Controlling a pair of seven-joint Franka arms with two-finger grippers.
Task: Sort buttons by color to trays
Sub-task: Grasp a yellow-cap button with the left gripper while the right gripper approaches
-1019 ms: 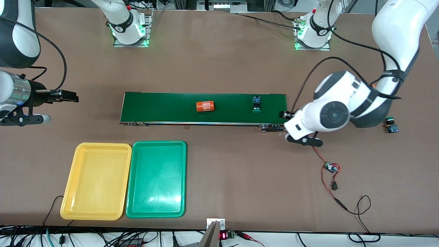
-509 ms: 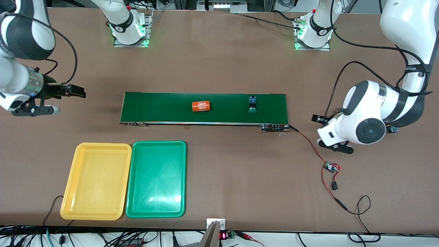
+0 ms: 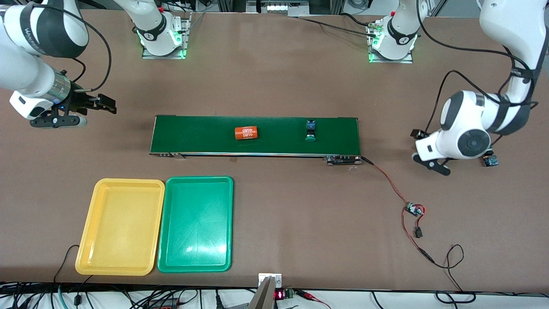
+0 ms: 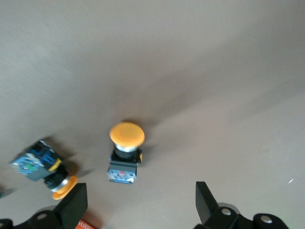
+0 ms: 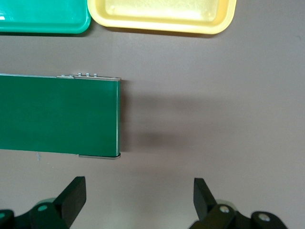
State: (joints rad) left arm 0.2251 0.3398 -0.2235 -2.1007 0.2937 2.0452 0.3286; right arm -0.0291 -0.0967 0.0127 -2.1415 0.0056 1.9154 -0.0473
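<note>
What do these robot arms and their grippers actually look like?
Both arms are glossy white with dark grey joint bands and black cables looping alongside. The right arm has a silver wrist ring. The right gripper and left gripper end in black two-finger jaws. The bases glow green.

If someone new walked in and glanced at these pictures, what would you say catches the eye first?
Probably the long dark-green conveyor belt mid-table, carrying an orange cylinder and a green-capped button. Next, the yellow tray and green tray side by side, nearer the front camera, both holding nothing. The left gripper, jaws open, hangs over two yellow-capped buttons at its end of the table.
</note>
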